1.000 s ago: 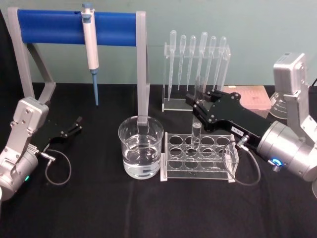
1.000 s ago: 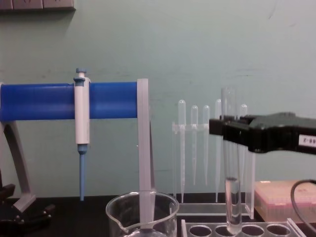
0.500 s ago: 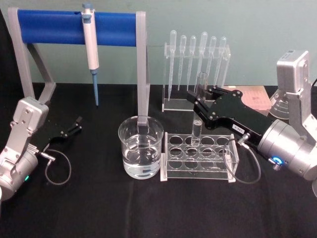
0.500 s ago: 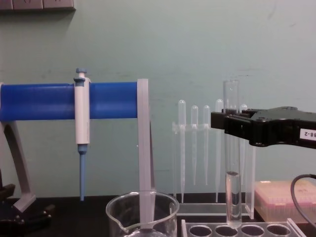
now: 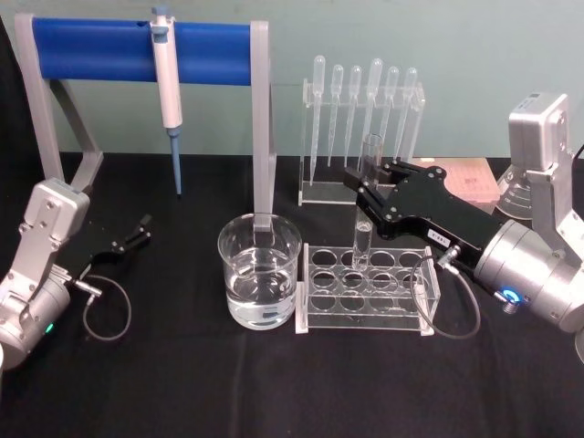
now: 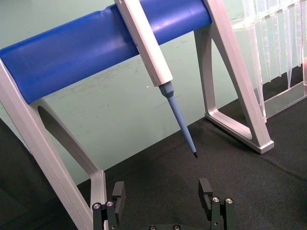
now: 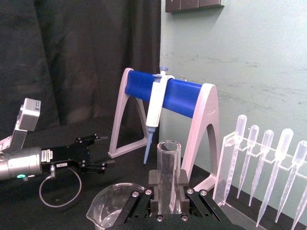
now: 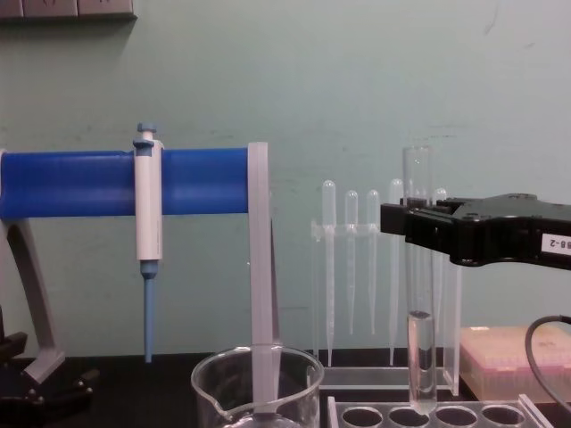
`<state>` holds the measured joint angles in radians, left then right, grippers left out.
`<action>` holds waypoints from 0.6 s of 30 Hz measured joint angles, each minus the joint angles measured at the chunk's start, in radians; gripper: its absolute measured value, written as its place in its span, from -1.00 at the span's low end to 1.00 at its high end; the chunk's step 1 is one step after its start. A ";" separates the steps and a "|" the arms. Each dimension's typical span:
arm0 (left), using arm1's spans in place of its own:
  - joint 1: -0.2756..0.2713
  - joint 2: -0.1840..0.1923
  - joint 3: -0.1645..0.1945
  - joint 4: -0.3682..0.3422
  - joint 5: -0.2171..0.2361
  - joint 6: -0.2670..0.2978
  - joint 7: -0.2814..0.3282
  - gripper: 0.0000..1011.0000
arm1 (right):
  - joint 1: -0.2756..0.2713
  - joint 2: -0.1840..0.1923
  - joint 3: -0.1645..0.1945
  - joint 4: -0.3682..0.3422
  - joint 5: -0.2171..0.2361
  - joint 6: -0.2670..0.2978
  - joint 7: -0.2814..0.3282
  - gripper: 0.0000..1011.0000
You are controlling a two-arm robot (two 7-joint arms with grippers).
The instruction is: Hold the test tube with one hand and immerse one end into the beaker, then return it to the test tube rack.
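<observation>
Raised slightly against the view of one second earlier, the test tube (image 8: 417, 357) now stands with its round bottom at the mouth of a rear-row hole of the clear test tube rack (image 5: 365, 325), where before it sat deeper. Over the last half second it has barely moved. The right gripper (image 5: 365, 196) has risen with it. Its black jaws are closed on the tube's upper half and the open rim stands above them, as the right wrist view confirms (image 7: 169, 172). The tube hangs upright.

By this reading, extraction from the rack is nearly complete and the immersion step has not begun. The beaker (image 5: 259, 274), partly filled with clear liquid, stands just beside the rack on the robot's left. The tube must therefore clear the rack top before it travels sideways over the spouted rim (image 8: 259, 392).

The left gripper (image 6: 162, 189) rests idle on the black cloth at the robot's left, fingers apart and empty.

Writing: a white label (image 8: 555, 242) on the right gripper ends in "-2", and the rest is cut off. A similar label on the left gripper is too small to read. No writing can be read on the white-and-blue pipettor (image 5: 166, 82), which hangs on the blue-barred stand (image 5: 91, 50).
</observation>
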<state>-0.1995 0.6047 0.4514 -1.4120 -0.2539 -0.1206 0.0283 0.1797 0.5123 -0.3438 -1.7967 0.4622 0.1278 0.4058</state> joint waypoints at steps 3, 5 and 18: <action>0.000 0.000 0.000 0.000 0.000 0.000 0.000 0.98 | 0.000 0.000 0.000 0.000 0.000 0.000 0.000 -0.55; 0.000 0.000 0.000 0.000 0.000 0.000 0.000 0.98 | 0.000 0.000 0.000 0.000 -0.001 0.000 0.001 -0.55; 0.000 0.000 0.000 0.000 0.000 0.000 0.000 0.98 | 0.000 0.000 0.000 0.000 -0.001 0.001 0.001 -0.55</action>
<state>-0.1995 0.6047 0.4514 -1.4120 -0.2539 -0.1206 0.0283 0.1797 0.5123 -0.3441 -1.7968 0.4611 0.1286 0.4071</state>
